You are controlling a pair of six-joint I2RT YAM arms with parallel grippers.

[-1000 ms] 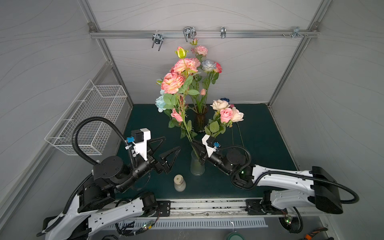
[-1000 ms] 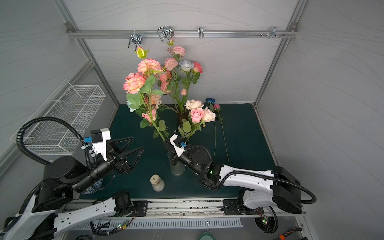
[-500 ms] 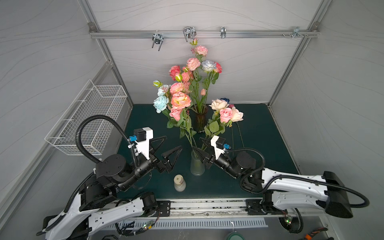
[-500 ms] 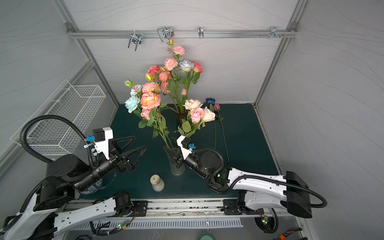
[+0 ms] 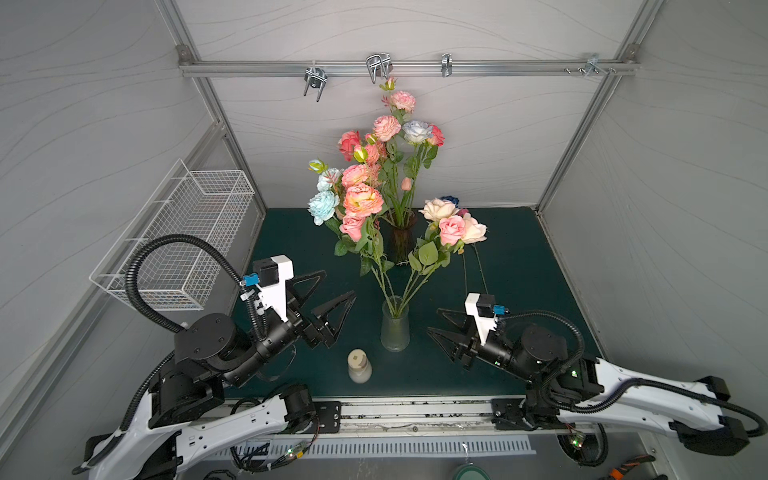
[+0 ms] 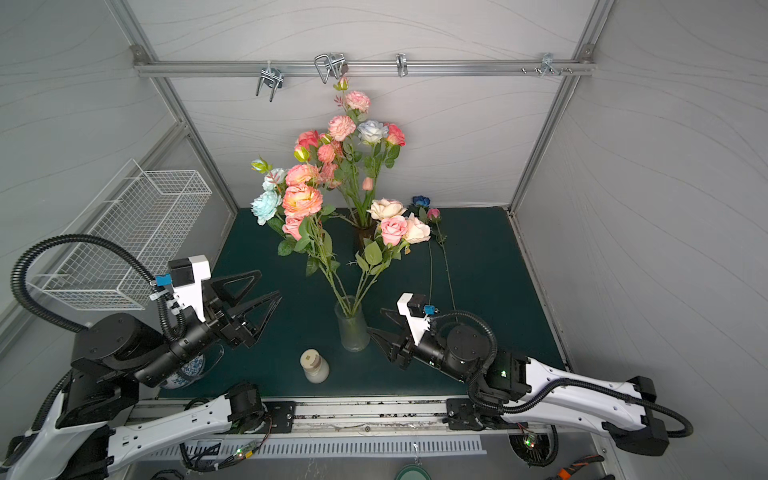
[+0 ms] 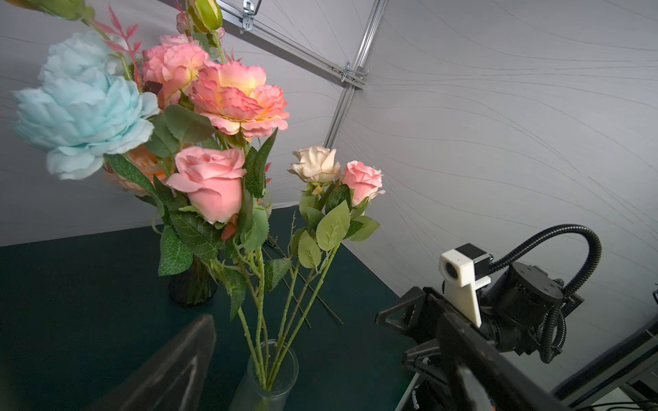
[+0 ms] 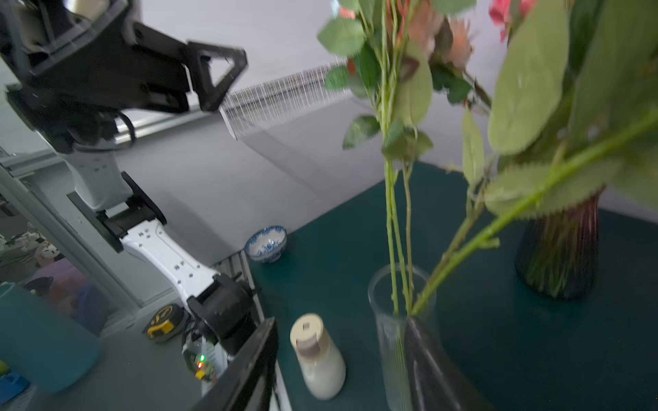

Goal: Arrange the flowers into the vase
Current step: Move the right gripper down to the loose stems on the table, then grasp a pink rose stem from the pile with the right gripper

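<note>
Flowers (image 5: 362, 200), pink and coral, stood in the clear glass vase (image 5: 395, 328) near the green bench's (image 5: 523, 291) front edge; two loose stems (image 6: 440, 266) lay behind. Left end effector (image 5: 338, 283) and right end effector (image 5: 434, 321) gaped empty; the right had best withdraw without nudging glass.

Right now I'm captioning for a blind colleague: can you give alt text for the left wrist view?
A clear glass vase on a dark green table holds the flowers, pink, coral, cream and pale blue. The right gripper stands open beside it; a dark vase sits behind.
</note>
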